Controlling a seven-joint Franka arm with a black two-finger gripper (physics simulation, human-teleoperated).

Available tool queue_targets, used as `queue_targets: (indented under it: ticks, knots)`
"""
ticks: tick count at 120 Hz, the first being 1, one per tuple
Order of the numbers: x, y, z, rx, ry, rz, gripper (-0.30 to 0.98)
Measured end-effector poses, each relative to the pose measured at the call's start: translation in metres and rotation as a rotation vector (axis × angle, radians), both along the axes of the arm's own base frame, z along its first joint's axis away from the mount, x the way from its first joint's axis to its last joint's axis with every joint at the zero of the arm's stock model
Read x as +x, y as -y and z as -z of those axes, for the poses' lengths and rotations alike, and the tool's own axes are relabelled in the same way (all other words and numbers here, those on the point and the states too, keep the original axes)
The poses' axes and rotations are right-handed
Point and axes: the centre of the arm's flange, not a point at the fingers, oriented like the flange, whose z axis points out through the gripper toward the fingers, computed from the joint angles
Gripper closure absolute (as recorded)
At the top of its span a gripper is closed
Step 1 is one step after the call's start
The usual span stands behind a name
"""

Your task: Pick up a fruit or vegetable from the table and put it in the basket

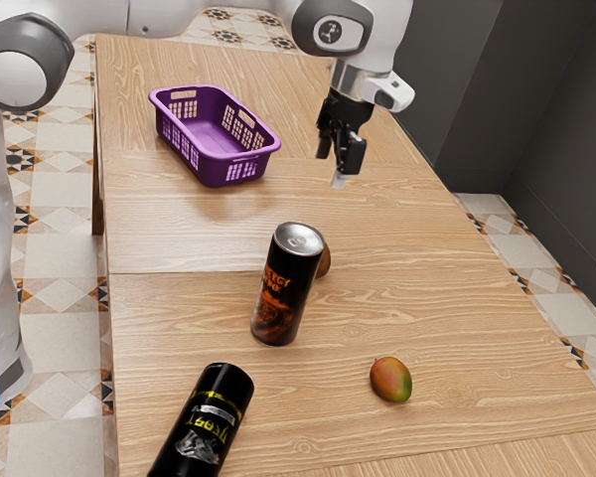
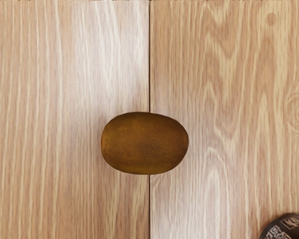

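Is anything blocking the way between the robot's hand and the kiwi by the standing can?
Nothing visible stands between the gripper and the kiwi; the energy drink can is beside the kiwi, not over it.

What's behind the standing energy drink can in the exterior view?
Brown, kiwi-like fruit; one edge shows past the can, the rest is covered. Wrist view shows its whole top, not its underside.

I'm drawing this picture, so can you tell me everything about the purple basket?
The purple, plastic-looking basket is a rounded rectangle with a rolled rim. Its walls have grids of little holes, with longer slots up near the rim. It stands upright on the pale wooden table, toward the far end and the exterior view's left. I can see its purple floor and nothing lying inside. Only the table touches it.
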Motion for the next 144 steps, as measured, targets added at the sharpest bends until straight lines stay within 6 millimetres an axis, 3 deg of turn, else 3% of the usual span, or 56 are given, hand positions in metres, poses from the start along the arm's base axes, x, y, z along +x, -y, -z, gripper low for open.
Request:
queue_targets:
  ticks: [1,6,12,19,24,28,33,38,44,48,55,61,77,85,99,127,144]
  knots:
    - [0.0,0.0,0.0,0.0,0.0,0.0,0.0]
    - [0.008,-0.001,-0.058,-0.02,0.097,0.009,0.01]
    - [0.006,-0.03,-0.086,-0.029,0.131,-0.031,0.01]
    - [-0.009,-0.116,-0.096,-0.03,0.13,-0.17,0.01]
    - [-0.03,-0.184,-0.098,-0.029,0.122,-0.287,0.02]
    - [-0.048,-0.226,-0.098,-0.03,0.114,-0.361,0.02]
    - [-0.065,-0.257,-0.098,-0.033,0.104,-0.414,0.01]
    - [-0.071,-0.265,-0.097,-0.038,0.095,-0.423,0.01]
    - [-0.066,-0.254,-0.097,-0.043,0.086,-0.389,0.02]
    - [-0.063,-0.237,-0.107,-0.039,0.098,-0.352,0.02]
    - [-0.072,-0.191,-0.174,0.015,0.222,-0.263,0.02]
    - [-0.067,-0.145,-0.198,0.032,0.273,-0.168,0.02]
    - [-0.024,-0.025,-0.179,0.015,0.25,0.079,0.02]
    - [-0.015,0.01,-0.167,0.008,0.227,0.143,0.02]
    - [0.001,0.045,-0.14,0.009,0.178,0.238,0.02]
    - [0.067,0.037,-0.048,0.006,0.058,0.321,0.02]
    - [0.086,0.072,-0.015,-0.005,0.03,0.422,0.02]
